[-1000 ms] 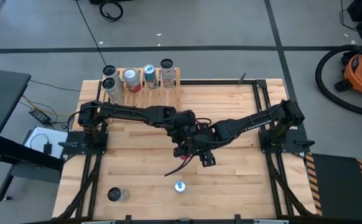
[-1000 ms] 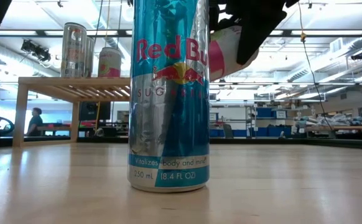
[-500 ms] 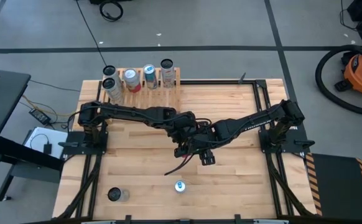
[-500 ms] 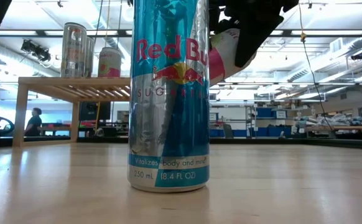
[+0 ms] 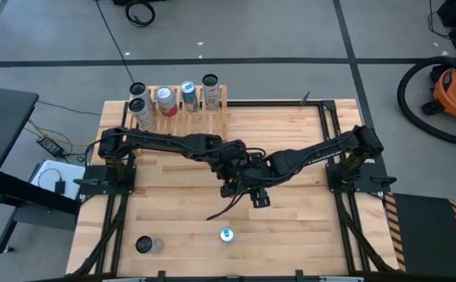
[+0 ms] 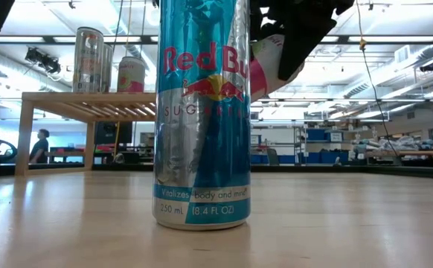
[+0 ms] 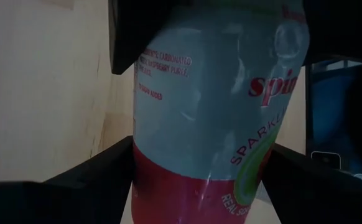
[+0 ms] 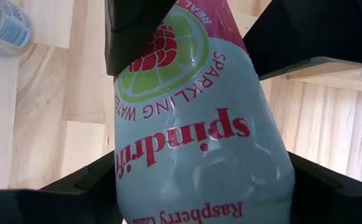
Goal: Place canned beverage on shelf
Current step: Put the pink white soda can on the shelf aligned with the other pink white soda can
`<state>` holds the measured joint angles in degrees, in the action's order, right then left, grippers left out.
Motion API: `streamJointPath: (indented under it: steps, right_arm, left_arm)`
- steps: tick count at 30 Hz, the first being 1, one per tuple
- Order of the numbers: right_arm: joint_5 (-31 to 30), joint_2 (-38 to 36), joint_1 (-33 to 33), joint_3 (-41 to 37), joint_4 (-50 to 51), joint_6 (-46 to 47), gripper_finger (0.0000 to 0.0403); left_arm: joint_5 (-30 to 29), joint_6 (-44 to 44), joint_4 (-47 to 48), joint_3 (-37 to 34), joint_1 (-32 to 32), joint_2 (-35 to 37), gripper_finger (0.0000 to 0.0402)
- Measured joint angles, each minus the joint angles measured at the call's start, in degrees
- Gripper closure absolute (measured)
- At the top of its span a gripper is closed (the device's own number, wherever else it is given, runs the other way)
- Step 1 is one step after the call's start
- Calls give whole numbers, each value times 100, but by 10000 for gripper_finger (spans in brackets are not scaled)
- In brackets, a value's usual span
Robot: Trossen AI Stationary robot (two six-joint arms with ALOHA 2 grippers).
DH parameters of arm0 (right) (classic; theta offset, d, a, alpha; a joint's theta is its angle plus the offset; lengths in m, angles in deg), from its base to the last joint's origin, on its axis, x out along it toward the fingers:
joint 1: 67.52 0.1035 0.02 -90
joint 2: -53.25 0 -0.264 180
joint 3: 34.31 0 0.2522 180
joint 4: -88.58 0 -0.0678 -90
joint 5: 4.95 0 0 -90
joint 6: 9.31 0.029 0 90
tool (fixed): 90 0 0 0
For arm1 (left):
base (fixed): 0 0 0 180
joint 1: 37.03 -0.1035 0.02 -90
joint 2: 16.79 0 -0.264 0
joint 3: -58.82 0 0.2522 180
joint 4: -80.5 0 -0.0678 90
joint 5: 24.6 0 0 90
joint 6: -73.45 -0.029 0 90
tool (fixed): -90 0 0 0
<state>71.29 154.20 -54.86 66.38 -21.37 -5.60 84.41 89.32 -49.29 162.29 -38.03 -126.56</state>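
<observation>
A white-and-pink Spindrift can [image 5: 244,185] hangs in mid-air over the table's middle, between my two grippers. It also shows in the low view [image 6: 270,58]. My left gripper [image 7: 199,186] comes from the left and is shut on the can's pink end. My right gripper [image 8: 203,193] comes from the right and is shut on its white end. The slatted wooden shelf [image 5: 189,110] stands at the far left edge with several cans on top. It shows in the low view too [image 6: 90,100]. My left gripper pinches the can's pink end [image 7: 168,186] between its two fingers [image 7: 88,177], one on each side of the wall. The can is lifted clear of the table and tilted. My right gripper pinches the can's white end [image 8: 199,180] between its two fingers [image 8: 81,186], across from the left gripper's fingers [image 8: 131,37]. The can lies lengthwise away from the wrist, clear of the table.
A blue-and-silver Red Bull can [image 5: 226,234] stands upright near the front edge, right before the low camera [image 6: 201,112]. Another can [image 5: 146,245] stands at the near left. A thin dark cable [image 5: 226,210] hangs under the grippers.
</observation>
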Motion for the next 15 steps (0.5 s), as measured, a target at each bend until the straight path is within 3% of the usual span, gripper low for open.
streamJointPath:
  steps: [6, 15]
  right_arm:
    - [-114, -2, 2, 0, 98, 108, 87]
    - [-74, -7, 2, 0, 118, 186, 87]
  left_arm:
    - [-40, -655, -181, -20, -31, -26, 86]
    - [43, -280, -221, -20, -66, -24, 86]
